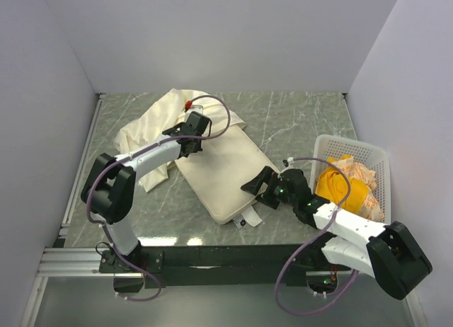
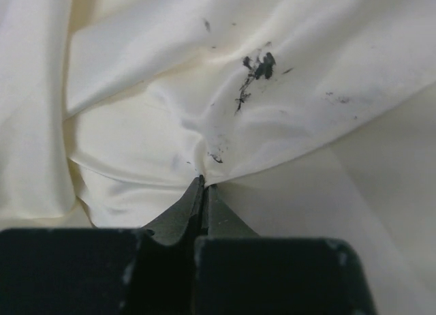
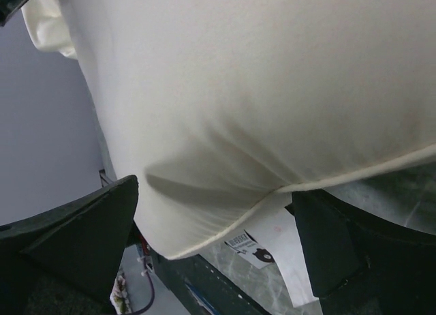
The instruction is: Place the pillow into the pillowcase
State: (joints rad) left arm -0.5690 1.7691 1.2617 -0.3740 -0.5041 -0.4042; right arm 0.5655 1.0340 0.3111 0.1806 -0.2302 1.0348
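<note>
First, the top external view. The pillow (image 1: 225,173) lies diagonally near the middle of the table (image 1: 297,122), with one short end towards the near edge and the other towards the far-left corner. The pillowcase (image 1: 159,123) lies crumpled by the far-left corner and touches the far end of the pillow. The left gripper (image 1: 190,141) sits where the two fabrics meet. The right gripper (image 1: 260,189) sits just beside the near-right side of the pillow, with its jaws spread. A white basket (image 1: 352,141) holding yellow and orange items stands at the right edge of the table.

Next, the left wrist view. The left gripper (image 2: 203,185) is clenched, and its fingertips pinch a fold of the pillowcase (image 2: 136,124). Wrinkles radiate from the pinch point. Dark smudges (image 2: 257,69) mark the fabric above the pinch.

Last, the right wrist view. The right gripper (image 3: 204,240) is released, and its fingers (image 3: 82,240) stand wide apart on either side of the frame. The pillow (image 3: 259,90) fills the upper frame, and its seamed edge bulges between the fingers. Contact between the fingers and the pillow cannot be determined. A white label (image 3: 272,240) bearing a small printed mark hangs from the seam over the table (image 3: 402,192).
</note>
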